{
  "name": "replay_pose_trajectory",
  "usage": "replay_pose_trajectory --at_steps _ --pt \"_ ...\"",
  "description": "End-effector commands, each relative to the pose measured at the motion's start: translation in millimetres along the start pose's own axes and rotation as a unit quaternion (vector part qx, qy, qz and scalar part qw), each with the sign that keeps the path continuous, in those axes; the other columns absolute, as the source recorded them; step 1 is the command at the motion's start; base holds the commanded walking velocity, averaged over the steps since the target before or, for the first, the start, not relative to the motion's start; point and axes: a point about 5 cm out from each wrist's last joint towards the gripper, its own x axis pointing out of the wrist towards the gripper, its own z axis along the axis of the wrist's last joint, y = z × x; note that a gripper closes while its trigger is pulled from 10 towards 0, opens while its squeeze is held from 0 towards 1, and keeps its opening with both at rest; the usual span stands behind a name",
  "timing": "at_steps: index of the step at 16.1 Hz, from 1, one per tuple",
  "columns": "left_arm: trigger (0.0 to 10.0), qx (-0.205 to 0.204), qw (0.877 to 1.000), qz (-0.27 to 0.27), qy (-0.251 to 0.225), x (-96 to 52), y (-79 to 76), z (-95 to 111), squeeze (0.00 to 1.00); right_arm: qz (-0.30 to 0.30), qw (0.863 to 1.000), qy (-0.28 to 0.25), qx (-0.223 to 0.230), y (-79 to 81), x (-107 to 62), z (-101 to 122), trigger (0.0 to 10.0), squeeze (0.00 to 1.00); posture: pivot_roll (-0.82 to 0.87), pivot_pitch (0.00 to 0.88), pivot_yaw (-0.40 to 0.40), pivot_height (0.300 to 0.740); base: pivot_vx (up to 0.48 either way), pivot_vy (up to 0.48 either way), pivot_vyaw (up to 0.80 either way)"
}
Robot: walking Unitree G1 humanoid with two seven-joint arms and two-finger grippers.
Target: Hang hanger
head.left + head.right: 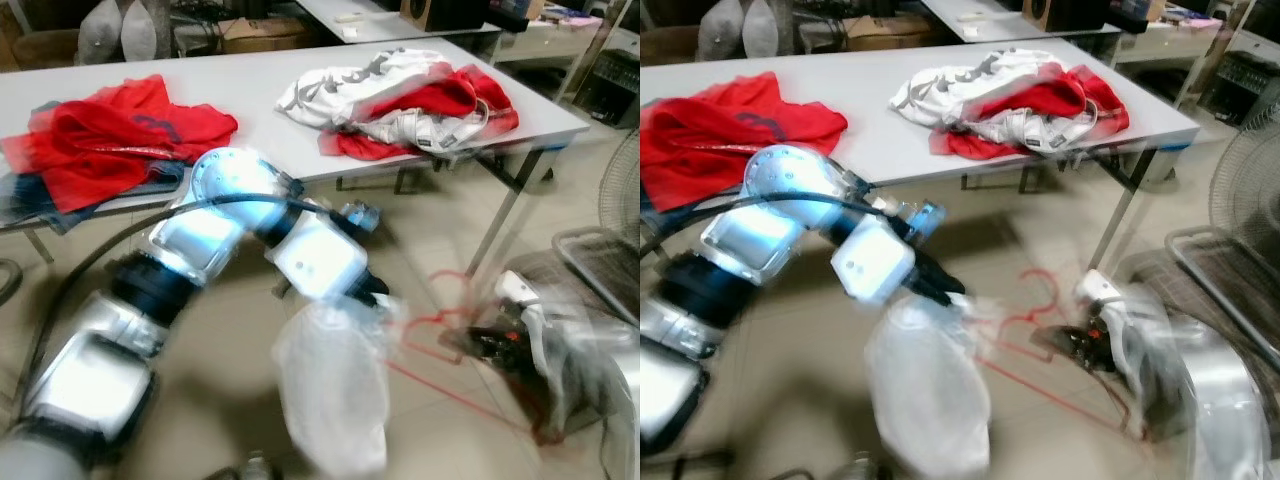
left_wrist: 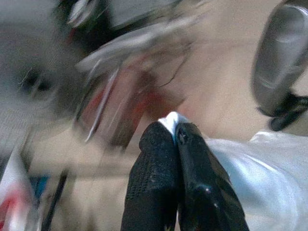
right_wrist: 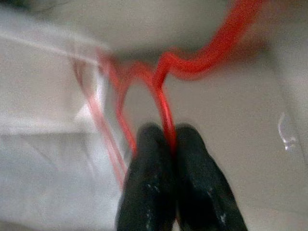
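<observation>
The right gripper [image 3: 166,137] pinches the thin red wire hanger [image 3: 159,82] low above the floor; the left gripper [image 2: 174,137] clamps what looks like white translucent cloth [image 1: 335,395], blurred, beside it.

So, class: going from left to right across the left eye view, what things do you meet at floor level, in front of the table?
Left gripper → white garment → red hanger → right gripper → fan.

A grey folding table [image 1: 250,95] heaped with clothes [image 1: 110,135] stands on a beige tiled floor [image 1: 440,230]
</observation>
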Motion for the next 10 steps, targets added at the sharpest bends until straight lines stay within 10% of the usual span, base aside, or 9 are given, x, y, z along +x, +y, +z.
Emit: replay_pose_trajectory --at_steps 1,2,5,7,10 --pt "10.0 -0.014 1.000 0.021 0.009 -13.2 -4.8 0 0.00 0.087 0.993 -0.038 -0.070 -1.5 38.4 130 10.0 0.00 -0.02 0.000 -0.036 0.740 0.000 0.000 0.00" --pt "10.0 -0.018 0.999 0.025 0.009 -13.3 -6.5 0 0.00 0.154 0.971 -0.099 -0.151 38.8 36.2 223 10.0 0.00 -0.02 0.000 -0.035 0.740 0.000 0.000 0.00" --pt "10.0 -0.044 0.997 0.063 0.029 -10.4 -15.6 -5 0.00 0.114 0.970 -0.214 0.023 39.1 42.2 237 10.0 0.00 -0.02 0.000 -0.015 0.740 0.000 0.000 0.00" --pt "10.0 -0.130 0.986 0.106 0.022 2.6 -33.9 -23 0.00 0.079 0.960 -0.268 -0.030 54.5 33.7 234 10.0 0.00 0.00 0.000 -0.010 0.740 0.000 0.000 0.00" --pt "10.0 -0.330 0.881 0.313 0.130 10.3 -81.2 -94 0.00 -0.012 0.921 -0.361 -0.143 56.9 13.9 237 10.0 0.00 -0.06 0.000 0.069 0.740 0.000 0.000 0.00"
